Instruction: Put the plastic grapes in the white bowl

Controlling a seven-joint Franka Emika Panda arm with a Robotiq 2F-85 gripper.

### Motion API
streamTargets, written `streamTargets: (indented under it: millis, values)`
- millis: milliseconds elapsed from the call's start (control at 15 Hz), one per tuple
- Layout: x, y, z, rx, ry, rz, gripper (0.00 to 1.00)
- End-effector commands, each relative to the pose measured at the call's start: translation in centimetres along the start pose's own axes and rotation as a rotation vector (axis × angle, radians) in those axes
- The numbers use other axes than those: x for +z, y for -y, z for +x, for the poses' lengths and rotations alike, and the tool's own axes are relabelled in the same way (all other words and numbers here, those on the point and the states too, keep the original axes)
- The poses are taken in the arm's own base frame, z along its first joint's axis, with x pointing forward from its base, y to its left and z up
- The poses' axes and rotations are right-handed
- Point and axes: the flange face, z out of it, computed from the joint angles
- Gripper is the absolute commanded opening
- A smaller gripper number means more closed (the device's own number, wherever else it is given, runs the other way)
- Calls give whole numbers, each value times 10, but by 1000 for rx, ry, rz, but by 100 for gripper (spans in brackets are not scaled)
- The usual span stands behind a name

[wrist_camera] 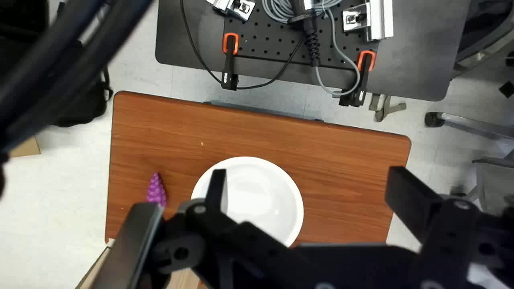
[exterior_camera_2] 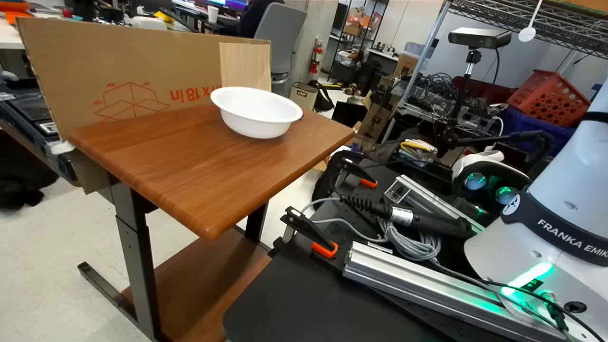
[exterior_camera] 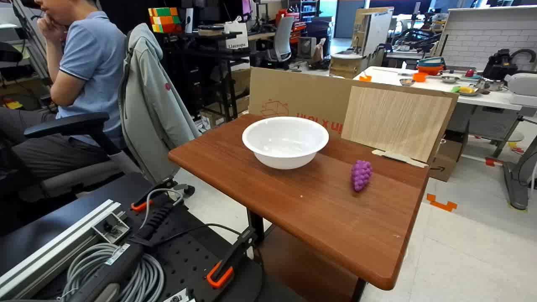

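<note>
The plastic grapes (exterior_camera: 361, 175), a small purple cluster, lie on the brown wooden table beside the white bowl (exterior_camera: 285, 144). In the wrist view the grapes (wrist_camera: 156, 190) show at the left, just above a dark gripper part, apart from the bowl (wrist_camera: 261, 196). The bowl (exterior_camera_2: 256, 114) also shows in an exterior view where the grapes cannot be made out. The bowl is upright and its visible inside holds nothing. My gripper (wrist_camera: 308, 172) is open with nothing between its fingers, high above the table. Its left finger overlaps the bowl in the picture. The gripper is outside both exterior views.
The table (exterior_camera: 302, 201) is backed by a cardboard sheet (exterior_camera_2: 142, 71) with a wood-patterned panel (exterior_camera: 394, 121). A black bench (wrist_camera: 273, 44) with clamps, cables and metal rails stands along the table's near side. A person (exterior_camera: 90, 63) sits near the table.
</note>
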Motion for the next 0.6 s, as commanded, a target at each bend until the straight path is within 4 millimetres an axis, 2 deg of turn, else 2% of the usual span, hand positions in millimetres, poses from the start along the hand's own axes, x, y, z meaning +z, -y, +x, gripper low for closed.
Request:
streamTargets:
  millis: [0,467,533]
  values:
    - [-1,0,0,0,0,0,100]
    - [-1,0,0,0,0,0,100]
    - [0,-1,3,-66,3,-5,100]
